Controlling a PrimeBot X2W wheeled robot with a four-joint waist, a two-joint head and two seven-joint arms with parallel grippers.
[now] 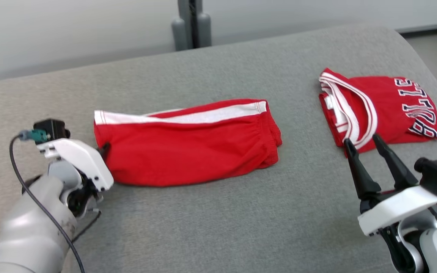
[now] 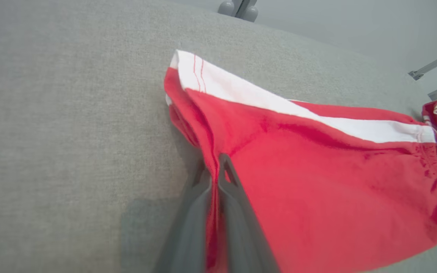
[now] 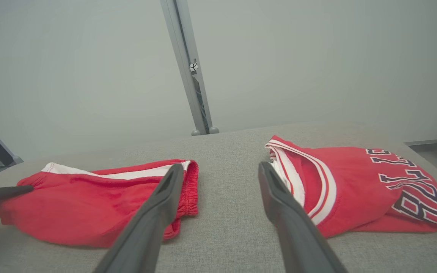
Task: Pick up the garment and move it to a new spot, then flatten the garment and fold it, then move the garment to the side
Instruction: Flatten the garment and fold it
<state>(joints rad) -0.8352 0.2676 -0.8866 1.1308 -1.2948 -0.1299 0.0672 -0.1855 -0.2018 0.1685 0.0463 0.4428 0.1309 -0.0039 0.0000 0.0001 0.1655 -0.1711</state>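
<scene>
Folded red fabric shorts with white stripe (image 1: pixel 188 146) on grey worktop (image 1: pixel 218 227), left gripper (image 2: pixel 214 165) clamped on their left edge, right gripper (image 1: pixel 361 139) with jaws apart, near red jersey (image 1: pixel 389 110)

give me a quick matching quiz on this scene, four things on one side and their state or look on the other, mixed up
Column one:
1. shorts
2. jersey
3. left gripper
4. right gripper

Column two:
a. open, holding nothing
b. folded, with dark letters across it
c. shut on a red cloth edge
d. white stripe along one side, pinched at one end

Pairs: 1-d, 2-b, 3-c, 4-a
</scene>
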